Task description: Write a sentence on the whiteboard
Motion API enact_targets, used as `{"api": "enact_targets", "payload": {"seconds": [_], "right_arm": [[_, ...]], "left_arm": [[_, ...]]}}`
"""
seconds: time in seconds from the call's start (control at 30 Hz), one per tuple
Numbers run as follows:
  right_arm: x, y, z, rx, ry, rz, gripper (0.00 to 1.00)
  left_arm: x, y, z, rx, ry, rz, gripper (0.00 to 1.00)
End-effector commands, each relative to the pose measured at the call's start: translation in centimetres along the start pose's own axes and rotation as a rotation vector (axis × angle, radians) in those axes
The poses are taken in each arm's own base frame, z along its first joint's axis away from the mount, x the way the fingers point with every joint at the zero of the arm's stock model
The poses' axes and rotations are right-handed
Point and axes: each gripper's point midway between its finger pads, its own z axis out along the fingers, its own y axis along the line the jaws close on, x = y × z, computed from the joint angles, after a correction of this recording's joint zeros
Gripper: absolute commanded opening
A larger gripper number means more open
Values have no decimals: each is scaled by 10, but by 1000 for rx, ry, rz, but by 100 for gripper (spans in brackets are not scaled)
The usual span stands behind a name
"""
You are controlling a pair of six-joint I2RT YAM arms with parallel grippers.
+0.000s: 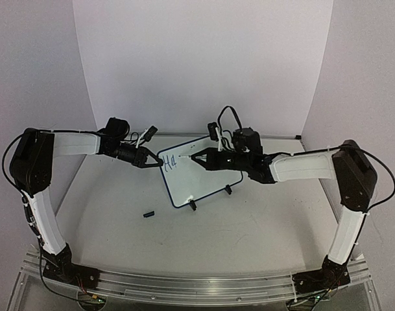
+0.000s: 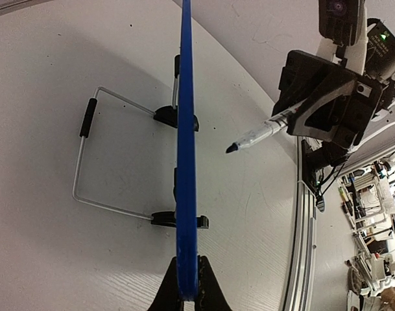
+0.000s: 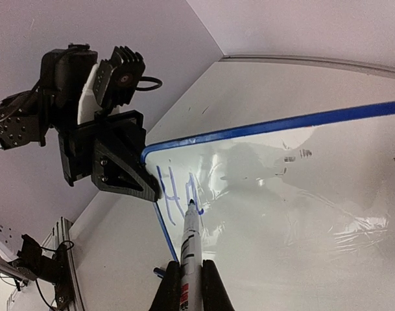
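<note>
Table (image 1: 262, 220): white, carries the board on its wire stand (image 2: 87, 175).
Whiteboard (image 1: 197, 178): centre of table, between the two arms, propped upright with a backward lean on its black clip feet.
Left gripper (image 1: 159, 160): jaws closed on the board's left blue rim, steadying it.
Right gripper (image 1: 207, 157): jaws pinched tight on the marker (image 3: 191, 240), uncapped, tip aimed at the upper-left corner; left wrist view shows a small gap to the face.
Sentence (image 3: 178, 194): only "Ha" down, upper left. Judged barely begun; nearly all lettering left, rest of board blank.
Small black piece (image 1: 148, 213): loose on table near the board, possibly the cap.
</note>
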Motion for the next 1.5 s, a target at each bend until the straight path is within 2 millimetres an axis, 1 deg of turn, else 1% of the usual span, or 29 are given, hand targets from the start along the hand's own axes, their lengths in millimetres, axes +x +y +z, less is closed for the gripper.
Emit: {"api": "enact_targets", "payload": {"seconds": [0.0, 0.17, 0.37, 0.53, 0.73, 1.03, 1.47], "right_arm": [[-37, 28, -25, -41, -94, -55, 0], [-41, 40, -36, -72, -100, -80, 0], [-29, 41, -34, -105, -62, -105, 0], [-23, 32, -26, -112, -38, -99, 0], [-22, 27, -15, -120, -26, -97, 0], [-18, 13, -2, -80, -23, -82, 0], [-22, 4, 11, -53, -24, -88, 0]], "left_arm": [[-8, -7, -4, -35, 8, 60, 0], [-9, -7, -5, -38, 7, 64, 0], [-8, -7, -5, -43, 8, 64, 0], [-9, -8, -5, -48, 9, 70, 0], [-8, -8, -3, -49, 14, 70, 0], [-7, -7, -2, -57, 19, 71, 0], [-4, -3, 0, -62, 27, 64, 0]]}}
